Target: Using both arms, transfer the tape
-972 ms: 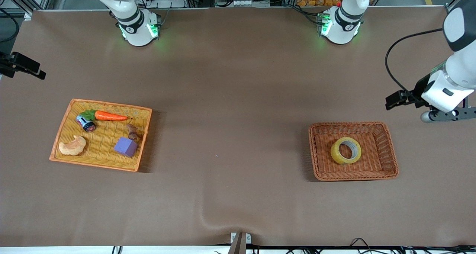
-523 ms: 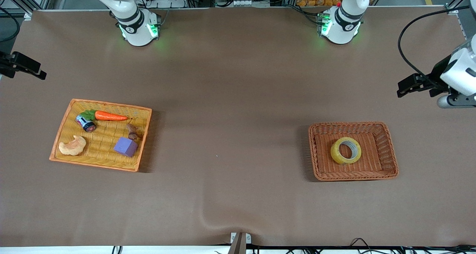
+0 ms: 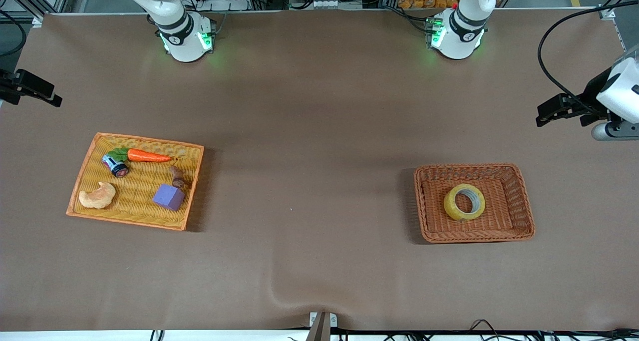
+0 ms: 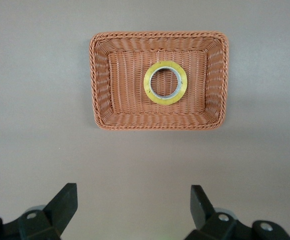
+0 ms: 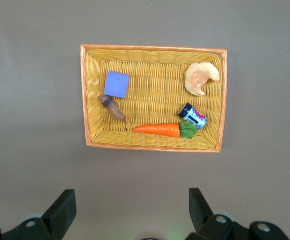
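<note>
Toward the left arm's end of the table, the tape [image 3: 465,201] lies flat in the brown wicker basket [image 3: 524,216]. From the front the right arm's end shows only as a black fringe at the left edge, the left's with white wrist and black fingers at the right edge, so finger spread is unreadable there. The left wrist view shows the left gripper [image 4: 133,205] spread wide and empty, high over bare table beside that basket. The right wrist view shows the right gripper [image 5: 131,206] equally wide and empty, above the yellow tray [image 5: 83,95] with carrot [image 5: 157,129], croissant [image 5: 200,77] and purple block [image 5: 117,84].
</note>
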Motion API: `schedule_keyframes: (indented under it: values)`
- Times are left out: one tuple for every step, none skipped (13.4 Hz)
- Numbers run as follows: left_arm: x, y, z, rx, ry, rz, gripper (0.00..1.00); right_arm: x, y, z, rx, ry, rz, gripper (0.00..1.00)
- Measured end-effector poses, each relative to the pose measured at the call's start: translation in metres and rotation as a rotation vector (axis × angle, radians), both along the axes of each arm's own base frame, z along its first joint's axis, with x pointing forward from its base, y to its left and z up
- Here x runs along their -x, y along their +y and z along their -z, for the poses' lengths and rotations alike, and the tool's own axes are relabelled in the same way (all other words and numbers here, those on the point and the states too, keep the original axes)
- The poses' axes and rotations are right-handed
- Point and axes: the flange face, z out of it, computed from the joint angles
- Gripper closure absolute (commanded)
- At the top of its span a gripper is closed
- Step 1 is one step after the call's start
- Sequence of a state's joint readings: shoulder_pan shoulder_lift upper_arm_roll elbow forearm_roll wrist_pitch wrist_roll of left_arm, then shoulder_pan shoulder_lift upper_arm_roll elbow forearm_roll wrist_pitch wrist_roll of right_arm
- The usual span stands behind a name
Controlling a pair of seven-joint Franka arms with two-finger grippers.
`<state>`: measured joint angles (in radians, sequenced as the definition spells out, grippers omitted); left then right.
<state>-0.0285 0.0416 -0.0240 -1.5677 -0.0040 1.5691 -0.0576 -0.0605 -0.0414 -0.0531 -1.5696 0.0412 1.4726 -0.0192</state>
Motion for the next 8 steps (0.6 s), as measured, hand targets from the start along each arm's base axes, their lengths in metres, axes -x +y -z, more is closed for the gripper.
schedule_keyframes:
  values:
    - [0.000,-0.001,0.000,0.000,0.000,0.002,0.00,0.000,0.000,0.000,0.000,0.000,0.000,0.00]
    - [0.000,-0.002,0.000,0.000,0.000,0.004,0.00,0.000,0.000,0.000,0.000,-0.001,0.000,0.00]
    - [0.000,-0.003,-0.001,0.000,-0.001,0.005,0.00,0.000,0.000,0.000,0.000,-0.001,0.000,0.00]
    - [0.000,-0.004,-0.002,0.000,-0.003,0.004,0.00,0.000,0.000,0.000,0.000,-0.001,0.000,0.00]
    - [0.000,-0.006,-0.002,0.000,-0.003,0.004,0.00,0.000,0.000,0.000,0.000,-0.001,0.000,0.00]
    - [0.001,-0.007,-0.003,0.000,-0.001,0.007,0.00,0.000,0.000,0.000,0.000,-0.001,0.000,0.00]
    - [0.001,-0.010,-0.003,0.000,0.002,0.014,0.00,0.000,0.000,0.000,0.000,0.000,0.000,0.00]
    - [0.002,-0.015,-0.003,0.000,0.005,0.024,0.00,0.000,0.000,0.000,0.000,0.000,0.000,0.00]
